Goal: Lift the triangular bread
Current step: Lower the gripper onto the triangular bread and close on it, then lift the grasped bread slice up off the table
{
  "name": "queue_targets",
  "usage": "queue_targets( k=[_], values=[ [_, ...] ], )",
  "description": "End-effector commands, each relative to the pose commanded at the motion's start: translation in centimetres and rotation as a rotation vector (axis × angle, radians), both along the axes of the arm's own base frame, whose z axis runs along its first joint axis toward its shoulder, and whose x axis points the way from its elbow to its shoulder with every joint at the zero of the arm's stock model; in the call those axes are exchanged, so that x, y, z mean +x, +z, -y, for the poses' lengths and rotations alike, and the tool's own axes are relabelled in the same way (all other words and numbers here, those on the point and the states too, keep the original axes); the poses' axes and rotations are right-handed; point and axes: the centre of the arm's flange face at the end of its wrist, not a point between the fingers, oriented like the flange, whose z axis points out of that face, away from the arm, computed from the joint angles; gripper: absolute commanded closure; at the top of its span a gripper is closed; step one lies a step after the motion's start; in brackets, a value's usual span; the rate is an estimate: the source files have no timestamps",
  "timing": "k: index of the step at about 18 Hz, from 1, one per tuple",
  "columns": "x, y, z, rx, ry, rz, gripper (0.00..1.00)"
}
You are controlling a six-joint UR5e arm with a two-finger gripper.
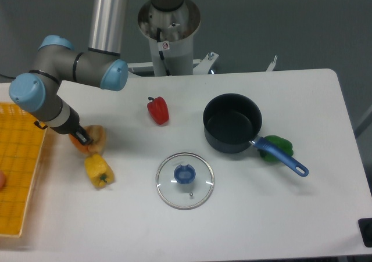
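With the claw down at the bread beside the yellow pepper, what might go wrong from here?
1. The claw meets the bread near its middle, but the wedge may slip out when lifted.
2. The yellow pepper lies just below the bread; a swing of the arm could knock it.
3. The orange tray sits close on the left and could be bumped.
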Motion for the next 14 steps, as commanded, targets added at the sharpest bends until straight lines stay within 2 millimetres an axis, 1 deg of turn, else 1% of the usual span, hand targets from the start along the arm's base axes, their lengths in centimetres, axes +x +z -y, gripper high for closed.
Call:
queue_targets(
  k=[1,4,6,10,12,14],
  values=[
    [-0.2,0.1,0.0,0.001,0.003,0.0,0.74],
    [-1.6,2.3,0.1,0.033,0.014,-0.005,0.74],
    [-2.6,4.1,0.3,0.032,-0.009,0.001,0.74],
    [-5.9,6.3,0.2,0.033,0.009,0.005,0.74],
    [-7.6,8.8,0.3,0.081,0.008,0.006,0.74],
    [-10.0,10.8,0.2,0.127,0.024,0.026,0.74]
  ],
)
